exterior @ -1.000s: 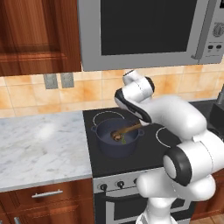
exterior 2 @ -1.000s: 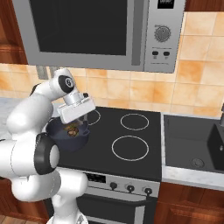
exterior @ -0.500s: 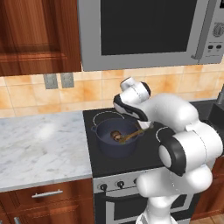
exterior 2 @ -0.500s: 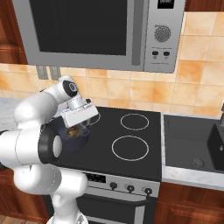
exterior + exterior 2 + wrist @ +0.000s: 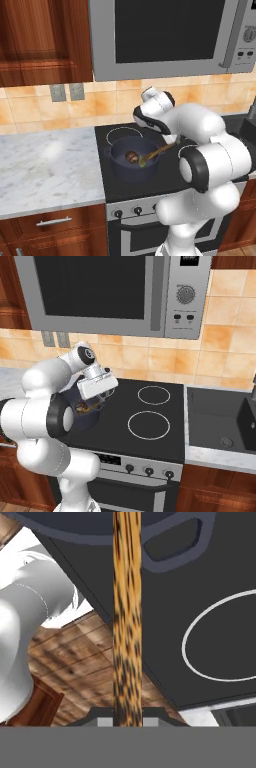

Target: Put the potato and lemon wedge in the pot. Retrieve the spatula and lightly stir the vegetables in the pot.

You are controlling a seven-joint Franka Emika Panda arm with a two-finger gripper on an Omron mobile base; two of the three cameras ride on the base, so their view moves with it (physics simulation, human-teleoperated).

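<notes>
The dark blue-grey pot (image 5: 121, 165) stands on the front left burner of the stove. Inside it lie the brown potato (image 5: 132, 157) and, just right of it, the small green lemon wedge (image 5: 142, 162). The orange-brown spatula (image 5: 159, 150) slants from the pot's right rim down into the pot, its head next to the wedge. My gripper (image 5: 173, 143) is shut on the upper end of the handle, right of the pot. In the hand view the spatula handle (image 5: 127, 612) runs straight up from the gripper (image 5: 127, 719) to the pot's loop handle (image 5: 172, 542).
The black cooktop (image 5: 150, 423) has bare burners to the right of the pot. A microwave (image 5: 165, 30) hangs overhead. A marble counter (image 5: 45, 165) lies left of the stove and a dark sink (image 5: 220, 416) right of it.
My hand has swung down and to the right with the spatula. The handle now lies lower across the pot's right rim and its head has swept through the pot.
</notes>
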